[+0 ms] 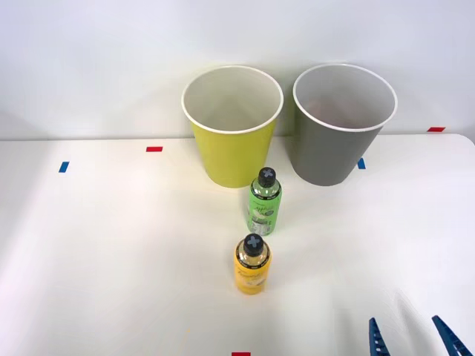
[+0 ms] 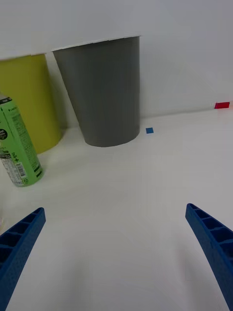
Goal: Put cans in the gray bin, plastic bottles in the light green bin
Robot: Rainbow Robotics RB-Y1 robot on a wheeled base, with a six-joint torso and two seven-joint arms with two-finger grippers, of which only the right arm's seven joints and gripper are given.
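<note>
I have the right arm's tool (image 1: 419,337) low at the near right corner of the scene, with just the tips of its two blue ribbed fingers (image 1: 378,340) showing in the front view. From the wrist camera I see both fingers (image 2: 213,243) spread wide apart, tapering forward, with nothing between them. The tool points toward the far side, hovering about a hand's width above the tabletop.

Two plastic bottles (image 1: 257,233), one gray bin (image 1: 343,126), one light green bin (image 1: 232,127)
</note>
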